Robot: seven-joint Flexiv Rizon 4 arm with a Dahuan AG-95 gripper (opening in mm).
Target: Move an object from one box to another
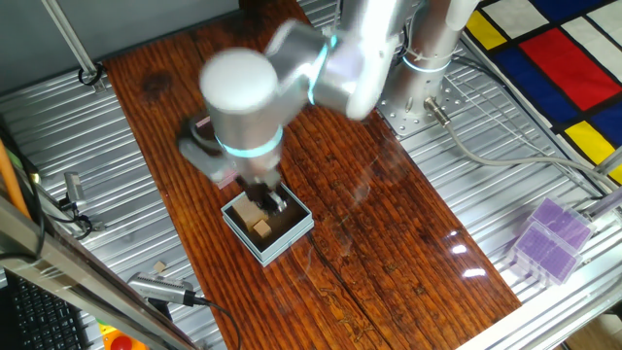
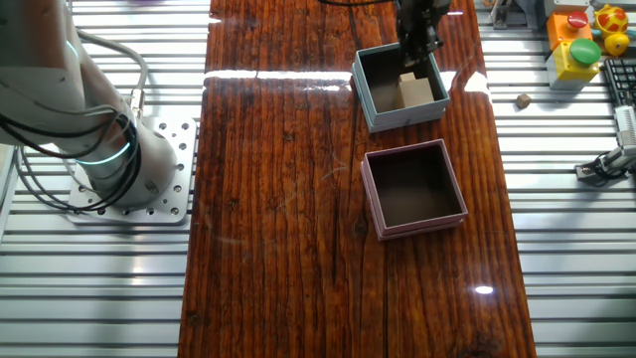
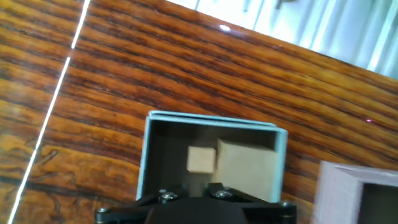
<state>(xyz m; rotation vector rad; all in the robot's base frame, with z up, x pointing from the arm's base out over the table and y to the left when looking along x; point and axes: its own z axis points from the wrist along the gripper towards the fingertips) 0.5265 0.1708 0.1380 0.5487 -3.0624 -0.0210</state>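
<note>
The light blue-grey box (image 1: 268, 245) holds two pale wooden blocks, a small one (image 3: 201, 159) and a larger one (image 3: 247, 168); the box also shows in the other fixed view (image 2: 370, 97) and the hand view (image 3: 210, 120). My gripper (image 1: 269, 199) hangs just above this box, over the blocks, with its fingers apart and nothing between them. The pink box (image 2: 376, 204) stands beside the blue one with its dark inside bare. In the one fixed view the arm hides most of it. Its corner shows in the hand view (image 3: 348, 177).
The boxes stand on a dark wooden board (image 2: 278, 199) laid over a ribbed metal table. The robot's base (image 2: 109, 169) is at the board's side. Purple boxes (image 1: 549, 238), cables and small toys (image 2: 576, 45) lie off the board.
</note>
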